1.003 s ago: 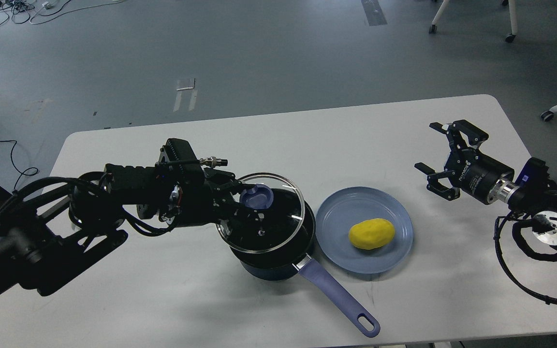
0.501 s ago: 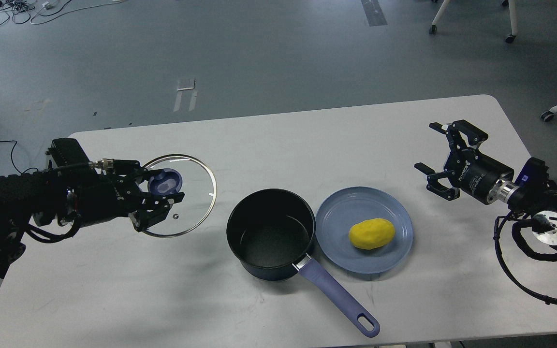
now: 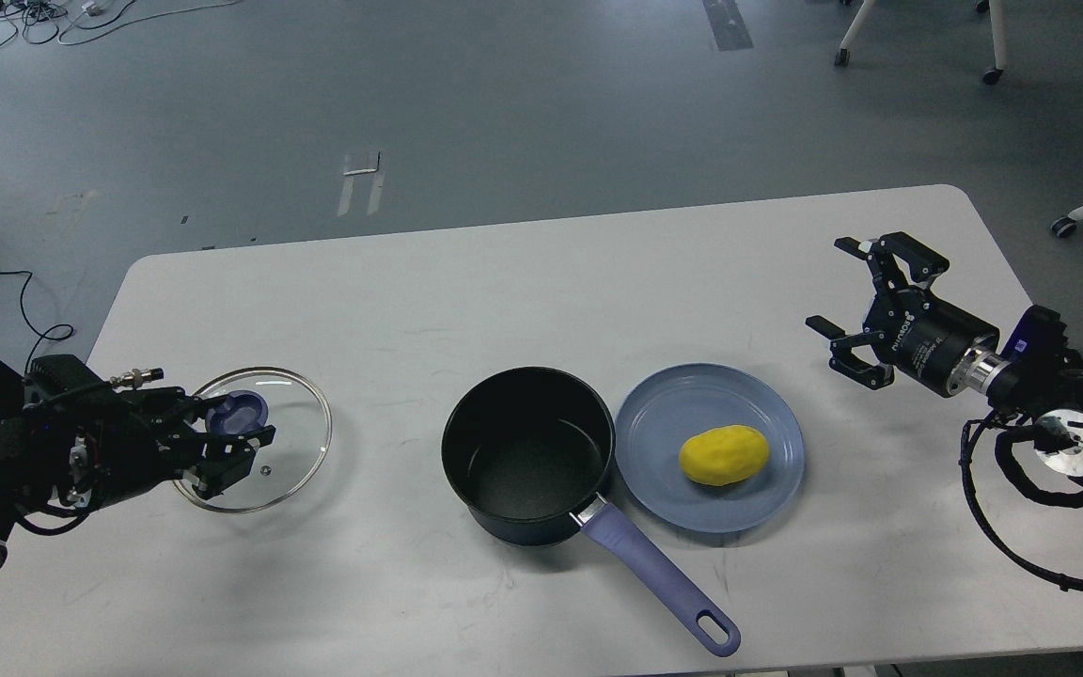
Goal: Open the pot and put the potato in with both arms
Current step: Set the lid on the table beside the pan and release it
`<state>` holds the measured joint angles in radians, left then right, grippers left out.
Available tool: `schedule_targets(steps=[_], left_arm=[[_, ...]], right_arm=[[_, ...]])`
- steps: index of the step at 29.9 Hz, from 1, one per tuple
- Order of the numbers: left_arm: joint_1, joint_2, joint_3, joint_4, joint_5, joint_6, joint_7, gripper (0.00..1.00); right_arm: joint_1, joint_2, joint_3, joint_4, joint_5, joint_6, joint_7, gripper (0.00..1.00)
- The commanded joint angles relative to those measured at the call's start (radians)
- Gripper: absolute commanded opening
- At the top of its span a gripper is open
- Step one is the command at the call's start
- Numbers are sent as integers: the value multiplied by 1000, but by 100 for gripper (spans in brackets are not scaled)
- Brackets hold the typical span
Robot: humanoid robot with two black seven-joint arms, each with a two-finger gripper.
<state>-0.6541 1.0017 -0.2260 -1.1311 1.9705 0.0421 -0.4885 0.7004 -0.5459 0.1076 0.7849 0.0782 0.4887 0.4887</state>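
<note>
pot (image 3: 527,458) mouth uncovered, clear from above | bare table (image 3: 541,282) between right claw (image 3: 847,301) and plate (image 3: 758,498) | lid (image 3: 255,439) far left in left claw (image 3: 231,440)

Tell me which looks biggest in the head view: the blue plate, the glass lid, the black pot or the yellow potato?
Largest to smallest:
1. Round blue plate
2. Black pot with the purple handle, counting only its bowl; close to the plate, so unsure
3. Round glass lid
4. Yellow potato, clearly smallest
</note>
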Motion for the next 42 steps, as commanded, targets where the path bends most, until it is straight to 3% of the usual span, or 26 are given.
schedule_targets(steps=[1, 20, 23, 25, 26, 27, 30, 38, 42], left_arm=[[40, -14, -1, 14, -59, -1, 0, 35], [100, -74, -1, 112, -162, 1, 0, 44], [100, -83, -1, 123, -162, 1, 0, 50], [100, -84, -1, 123, -168, 7, 0, 62], [100, -84, -1, 123, -179, 15, 0, 75], [100, -84, -1, 123, -194, 19, 0, 82], [100, -83, -1, 123, -212, 19, 0, 95], [74, -64, -13, 90, -269, 7, 0, 97], [-13, -18, -10, 36, -449, -56, 0, 97]], right_arm=[[2, 1, 1, -6, 0, 0, 0, 100], [1, 1, 1, -6, 0, 0, 0, 100], [1, 1, 1, -6, 0, 0, 0, 100], [1, 1, 1, -6, 0, 0, 0, 100], [1, 1, 3, -6, 0, 0, 0, 100], [1, 1, 1, -6, 0, 0, 0, 100], [1, 1, 1, -6, 0, 0, 0, 100], [11, -3, -3, -1, -1, 0, 0, 100], [27, -32, -8, 10, -71, 0, 0, 100]])
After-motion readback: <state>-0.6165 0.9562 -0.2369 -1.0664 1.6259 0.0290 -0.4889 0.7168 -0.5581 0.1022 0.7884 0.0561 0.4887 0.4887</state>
